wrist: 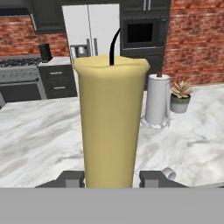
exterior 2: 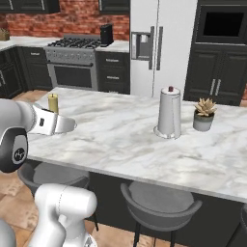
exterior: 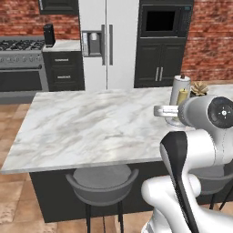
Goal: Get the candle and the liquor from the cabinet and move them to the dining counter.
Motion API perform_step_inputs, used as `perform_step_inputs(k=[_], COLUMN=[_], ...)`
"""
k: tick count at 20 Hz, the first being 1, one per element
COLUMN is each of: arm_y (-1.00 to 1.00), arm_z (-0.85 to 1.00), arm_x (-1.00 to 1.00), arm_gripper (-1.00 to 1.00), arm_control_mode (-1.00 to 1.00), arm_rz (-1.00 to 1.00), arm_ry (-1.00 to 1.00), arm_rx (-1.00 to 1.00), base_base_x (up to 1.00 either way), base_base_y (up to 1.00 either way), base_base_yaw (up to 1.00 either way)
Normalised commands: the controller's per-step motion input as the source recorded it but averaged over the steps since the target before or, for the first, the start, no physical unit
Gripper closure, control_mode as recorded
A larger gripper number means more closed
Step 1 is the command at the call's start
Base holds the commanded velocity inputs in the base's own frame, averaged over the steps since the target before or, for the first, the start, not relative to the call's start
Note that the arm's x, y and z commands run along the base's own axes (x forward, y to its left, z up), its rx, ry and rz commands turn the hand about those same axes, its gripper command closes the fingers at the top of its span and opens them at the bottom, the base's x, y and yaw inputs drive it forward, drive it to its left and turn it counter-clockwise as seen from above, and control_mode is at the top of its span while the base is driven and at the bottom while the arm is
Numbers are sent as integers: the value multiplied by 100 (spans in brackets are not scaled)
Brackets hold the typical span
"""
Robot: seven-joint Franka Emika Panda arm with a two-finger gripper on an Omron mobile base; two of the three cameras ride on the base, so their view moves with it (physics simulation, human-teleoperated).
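A pale-yellow candle [wrist: 111,122] with a black wick stands upright between my fingertips [wrist: 72,178], close to the hand camera. My gripper [wrist: 111,179] is shut on the candle's base. From the base cameras, the candle [exterior: 182,96] [exterior 2: 53,102] and gripper [exterior: 175,110] [exterior 2: 60,124] hang just above the near part of the marble dining counter [exterior: 91,123] [exterior 2: 120,140]. The liquor and the cabinet are out of view.
A paper towel roll on its holder [exterior 2: 169,113] [exterior: 179,86] and a small potted succulent [exterior 2: 204,114] [exterior: 199,88] stand on the counter beyond the candle. Grey stools [exterior: 102,179] [exterior 2: 159,202] sit under the near edge. A fridge [exterior: 107,41] and a stove [exterior 2: 77,58] line the far wall.
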Motion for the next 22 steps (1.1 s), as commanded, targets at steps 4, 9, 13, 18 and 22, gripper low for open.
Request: perform_step_inputs(k=[4, 9, 13, 18, 22], arm_y=[0, 0, 0, -7, -22], arm_z=[0, 0, 0, -2, -11], arm_x=[0, 0, 0, 3, 6], arm_gripper=[100, 100, 100, 100, 100], arm_control_mode=[100, 100, -100, -100, -100], arm_rz=[0, 0, 0, 17, 61], arm_ry=[0, 0, 0, 3, 10], arm_rx=[0, 0, 0, 0, 0], base_base_x=[0, 0, 0, 0, 0], base_base_y=[0, 0, 0, 0, 0], base_base_yaw=[0, 0, 0, 0, 0])
